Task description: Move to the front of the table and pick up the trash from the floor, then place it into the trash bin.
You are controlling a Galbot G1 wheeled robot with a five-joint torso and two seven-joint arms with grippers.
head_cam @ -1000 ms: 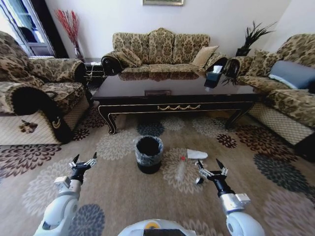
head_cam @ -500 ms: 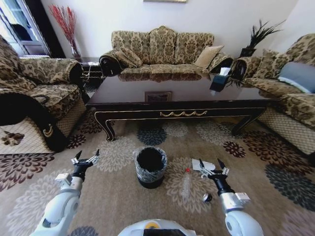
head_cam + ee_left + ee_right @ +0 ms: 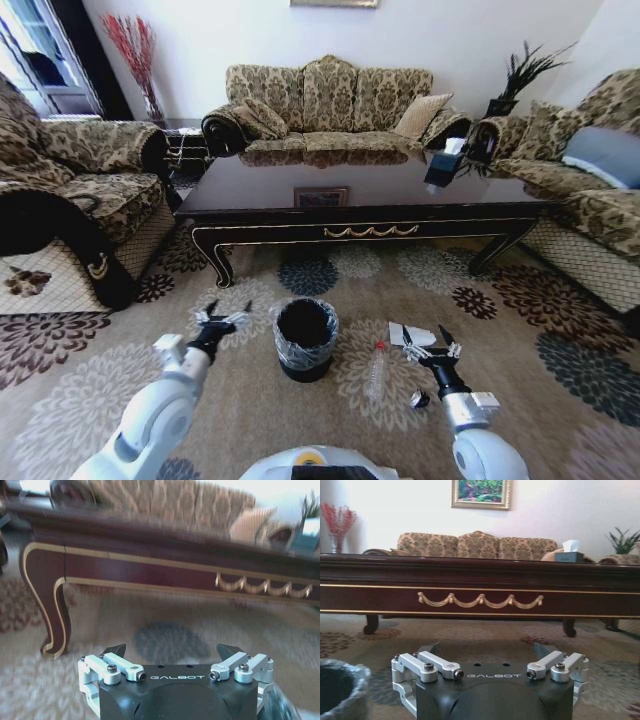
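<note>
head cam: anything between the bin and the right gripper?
Yes, in the head view the clear bottle lies on the carpet between the trash bin and the right gripper.

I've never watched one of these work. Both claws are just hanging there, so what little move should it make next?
Probably lower the right gripper, open and empty, onto the white paper lying on the carpet right by it. The bin stands close beside, and the left gripper, also open, has no litter near it.

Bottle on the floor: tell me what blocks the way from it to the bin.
Nothing visible does. The bottle lies on bare carpet just right of the bin; the right claw hovers open beside it.
</note>
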